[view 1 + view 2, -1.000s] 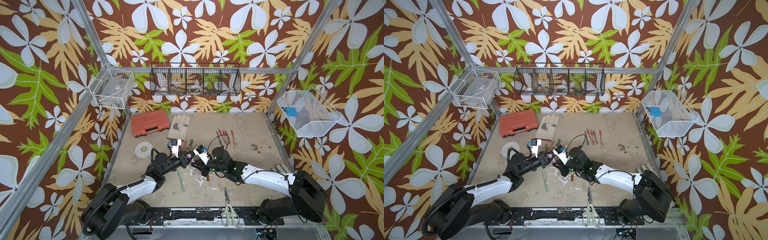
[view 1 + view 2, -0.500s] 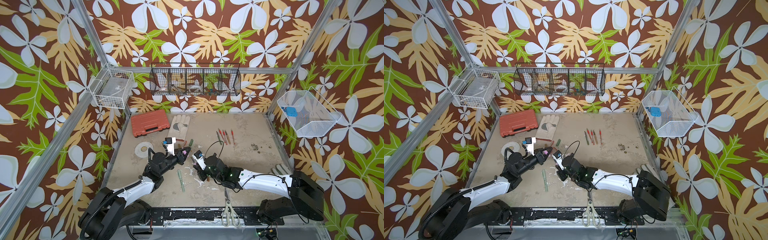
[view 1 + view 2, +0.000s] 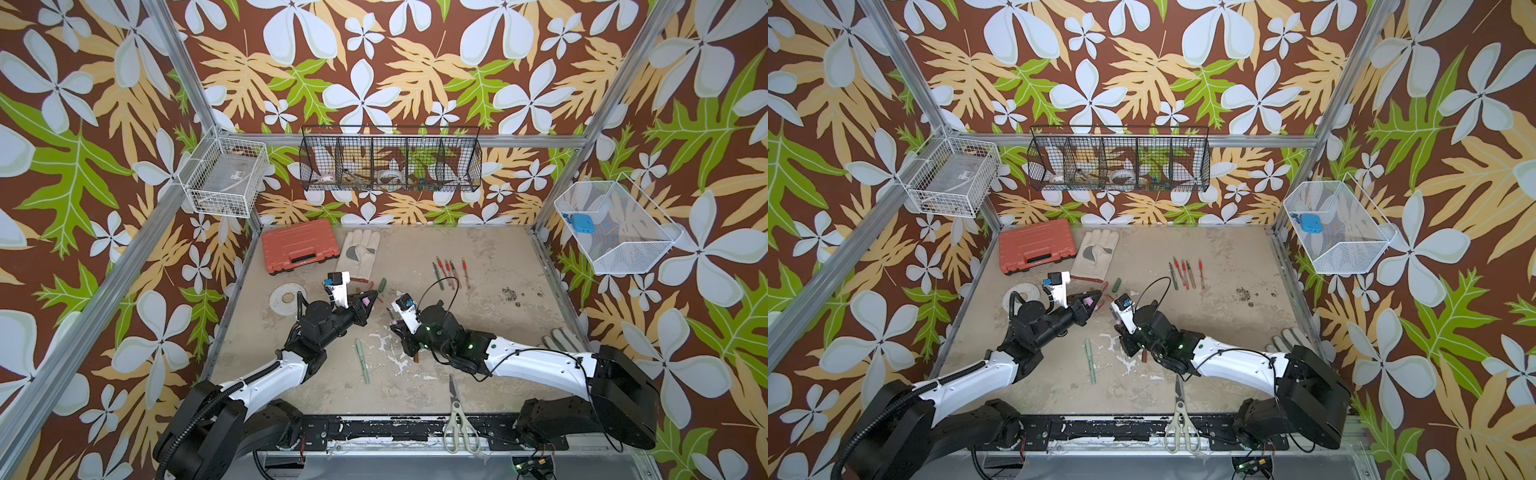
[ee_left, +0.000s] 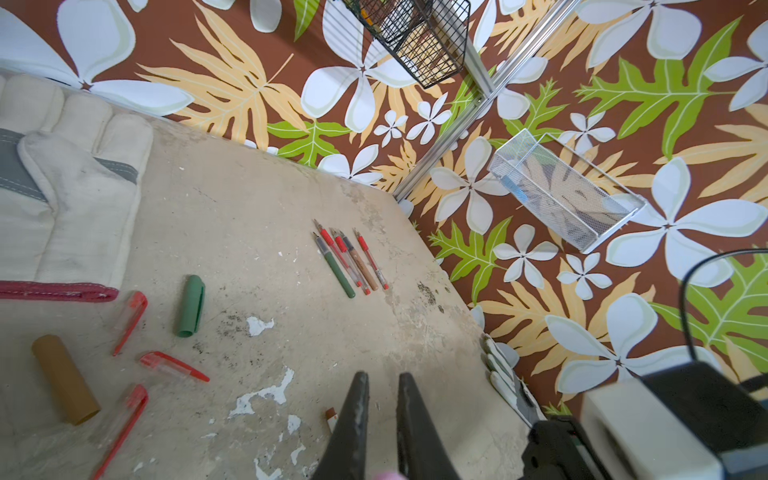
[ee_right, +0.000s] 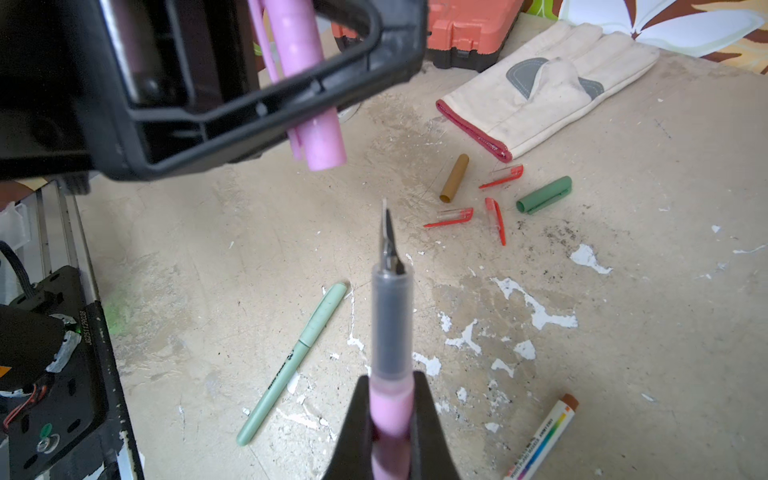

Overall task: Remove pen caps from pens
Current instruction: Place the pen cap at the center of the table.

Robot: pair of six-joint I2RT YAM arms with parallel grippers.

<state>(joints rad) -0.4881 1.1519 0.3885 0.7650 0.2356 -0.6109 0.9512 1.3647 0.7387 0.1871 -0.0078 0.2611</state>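
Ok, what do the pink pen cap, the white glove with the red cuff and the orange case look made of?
Pink tubular pen cap: smooth matte plastic, going by its even colour and moulded clip. White glove with red cuff: woven cloth, likely canvas, with stitched seams and grey patches. Orange ribbed case: hard moulded plastic, by its ridged lid and black handle slot.

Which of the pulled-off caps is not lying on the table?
The pink cap, clamped in the left gripper above the table. The tan cap, dark green cap and three red caps all lie loose beside the glove.
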